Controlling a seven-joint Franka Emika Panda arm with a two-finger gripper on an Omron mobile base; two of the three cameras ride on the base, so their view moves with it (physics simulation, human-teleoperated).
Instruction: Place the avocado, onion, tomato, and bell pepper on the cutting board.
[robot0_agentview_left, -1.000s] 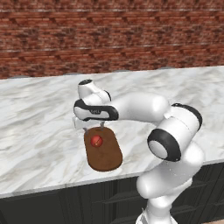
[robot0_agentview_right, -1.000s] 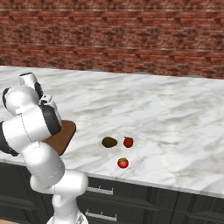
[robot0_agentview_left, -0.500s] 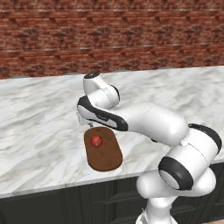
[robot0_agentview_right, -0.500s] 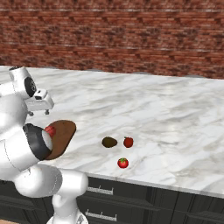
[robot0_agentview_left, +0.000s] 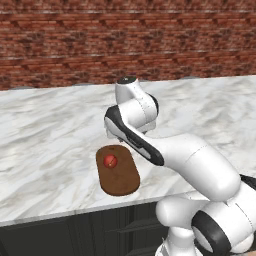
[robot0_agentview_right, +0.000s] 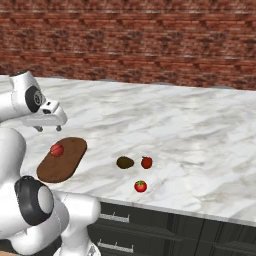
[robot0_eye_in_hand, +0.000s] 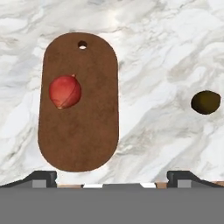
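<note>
Onion (robot0_agentview_right: 57, 150) sits on cutting board (robot0_agentview_right: 70, 162). End effector (robot0_agentview_right: 47, 128) spread, empty above the board; next, swing right, descend centred over avocado (robot0_agentview_right: 125, 162).

occluded: avocado, bell pepper, tomato behind arm in left view | cut off: tool (robot0_eye_in_hand: 111, 177) tips at hand view bottom

Onion (robot0_agentview_right: 57, 150) sits on cutting board (robot0_agentview_right: 70, 162) near tabletop (robot0_agentview_right: 200, 130) front edge. Avocado (robot0_agentview_right: 125, 162) and bell pepper (robot0_agentview_right: 146, 162) side by side right of board; tomato (robot0_agentview_right: 140, 186) nearer the front edge.
</note>
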